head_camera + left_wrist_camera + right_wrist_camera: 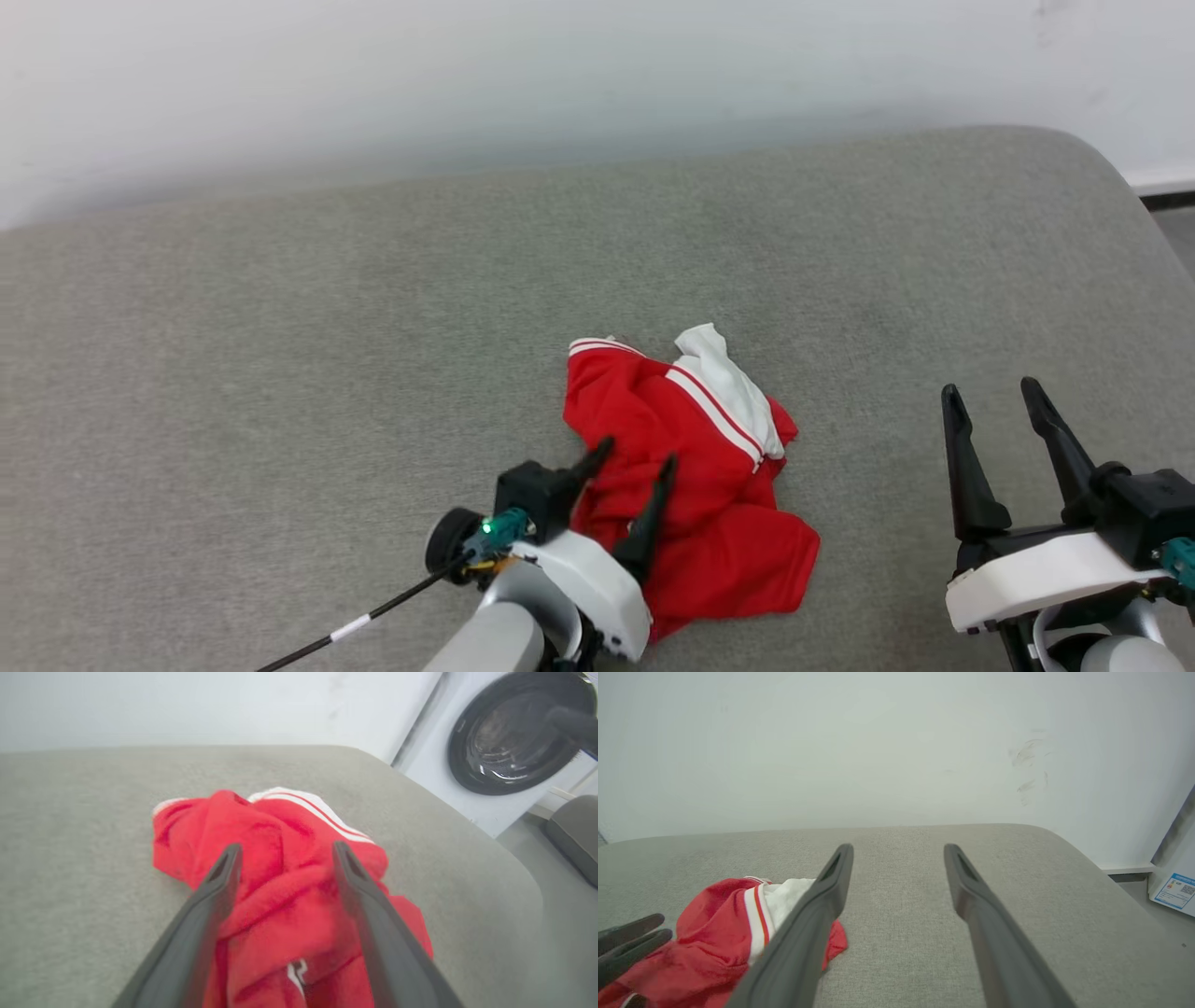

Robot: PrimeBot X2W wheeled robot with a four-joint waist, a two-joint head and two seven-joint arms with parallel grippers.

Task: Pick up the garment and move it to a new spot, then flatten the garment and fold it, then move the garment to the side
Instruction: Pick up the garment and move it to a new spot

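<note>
L gripper [637, 459]: two long dark fingers apart, nothing clamped. Tips sit over the near part of a crumpled bright red jersey garment [719, 523] w/ white sleeve and red-and-white stripe trim.

L wrist view: L gripper [286, 851] straddles a raised red fold of the garment [280, 891]. Cloth is bunched between and under the fingers; whether it touches the finger sides, cannot tell. Rest of the heap runs ahead of the tips and off to this gripper's right. Striped white part lies beyond the tips.

R gripper [990, 390]: fingers apart, empty, over bare surface. Garment is well apart from it, on its left.

R wrist view: R gripper [899, 851] points toward the wall. Garment [719, 914] is left of its left finger, partly hidden behind it.

Support: flat grey fabric-covered surface [373, 327] w/ rounded corner. Garment lies on it in a heap, not flattened. Pale wall [560, 75] beyond both grippers.

White washing machine w/ dark round door [514, 732] is to the right of L gripper, past the surface edge. Thin black cable w/ white tag [364, 621] trails from the L wrist.
</note>
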